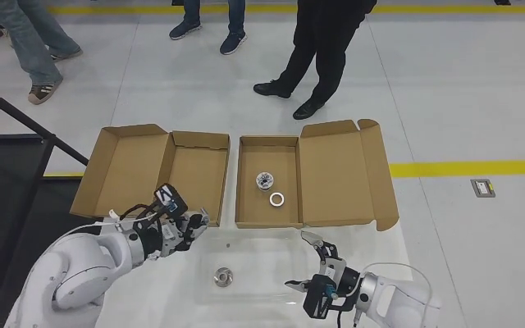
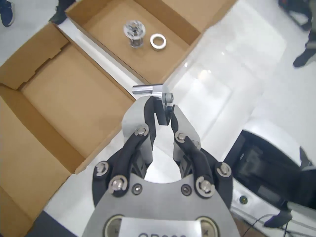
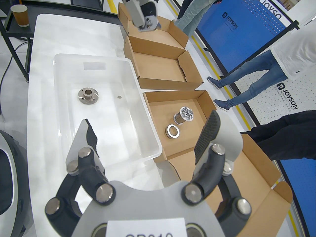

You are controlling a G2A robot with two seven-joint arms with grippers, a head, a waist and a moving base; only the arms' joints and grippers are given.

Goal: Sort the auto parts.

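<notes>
My left gripper [image 2: 161,110] [image 1: 199,221] is shut on a small metal clamp part [image 2: 154,92] with a short cylinder and a bolt. It hangs over the near right corner of the left cardboard box [image 1: 197,176] [image 2: 74,104]. The right cardboard box [image 1: 267,205] [image 2: 118,20] [image 3: 195,114] holds a finned metal part [image 1: 264,179] [image 2: 134,31] [image 3: 184,115] and a metal ring [image 1: 277,198] [image 2: 158,42] [image 3: 173,131]. A round flange [image 1: 221,278] [image 3: 88,95] lies in the clear plastic tray [image 1: 246,303] [image 3: 148,149]. My right gripper [image 3: 148,136] [image 1: 310,262] stands open over the tray's right end.
Both boxes have their lids folded open flat on the table [image 1: 426,254]. A dark side stand with a paper cup [image 3: 20,15] sits beyond the table's left end. People stand on the floor behind the boxes.
</notes>
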